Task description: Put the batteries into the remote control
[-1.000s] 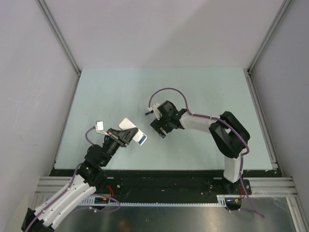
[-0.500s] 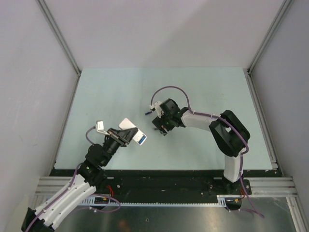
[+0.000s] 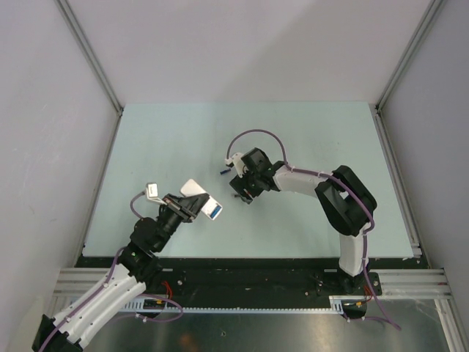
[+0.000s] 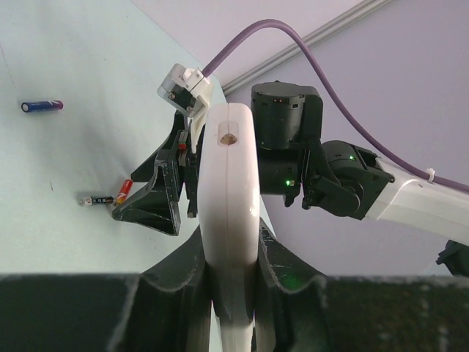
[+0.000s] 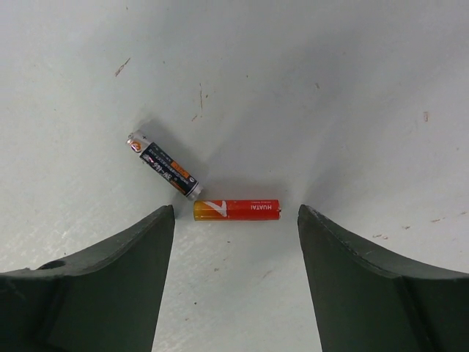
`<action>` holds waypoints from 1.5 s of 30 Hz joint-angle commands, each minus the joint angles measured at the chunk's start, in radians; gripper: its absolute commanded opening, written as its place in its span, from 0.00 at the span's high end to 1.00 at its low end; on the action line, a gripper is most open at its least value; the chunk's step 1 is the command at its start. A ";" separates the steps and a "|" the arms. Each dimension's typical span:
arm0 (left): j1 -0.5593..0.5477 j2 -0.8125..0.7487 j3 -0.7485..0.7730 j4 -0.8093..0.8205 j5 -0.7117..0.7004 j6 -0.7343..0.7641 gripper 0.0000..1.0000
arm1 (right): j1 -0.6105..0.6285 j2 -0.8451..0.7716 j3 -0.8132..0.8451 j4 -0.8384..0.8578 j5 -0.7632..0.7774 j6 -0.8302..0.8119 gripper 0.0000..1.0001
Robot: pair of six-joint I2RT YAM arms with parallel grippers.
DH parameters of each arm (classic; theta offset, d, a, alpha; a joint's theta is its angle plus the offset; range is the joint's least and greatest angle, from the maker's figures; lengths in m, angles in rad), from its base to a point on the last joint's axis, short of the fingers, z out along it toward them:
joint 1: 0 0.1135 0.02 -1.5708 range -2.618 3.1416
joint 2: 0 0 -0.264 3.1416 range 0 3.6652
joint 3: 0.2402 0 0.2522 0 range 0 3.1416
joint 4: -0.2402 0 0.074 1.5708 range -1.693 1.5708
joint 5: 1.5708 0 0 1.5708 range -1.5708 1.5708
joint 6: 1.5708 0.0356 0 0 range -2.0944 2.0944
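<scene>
The left gripper is clamped on the remote control. The remote control is held edge-on to the left wrist camera, raised above the table, and gripped around its middle between both fingers. In the top view, it is seen projecting from the left gripper toward the centre of the table.

The right gripper is lowered over the table with its jaws standing well apart. The red battery is bracketed between the two fingers, lying flat on the table and crosswise to them. A gap is visible at each end, so no finger is touching it.

The dark grey battery is located just beside the yellow end of the red battery, set at an angle; whether they touch cannot be determined. The blue battery lies apart from both.
</scene>
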 commanded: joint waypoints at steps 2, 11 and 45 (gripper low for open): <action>0.010 -0.008 0.009 0.030 0.005 0.007 1.00 | -0.010 0.040 0.030 -0.007 -0.013 -0.023 0.30; 0.013 -0.015 0.006 0.030 -0.003 0.004 1.00 | -0.012 0.041 0.031 -0.036 -0.017 -0.008 0.48; 0.016 0.552 0.271 0.225 0.135 -0.163 1.00 | 0.393 -0.549 0.070 -0.371 0.662 0.447 1.00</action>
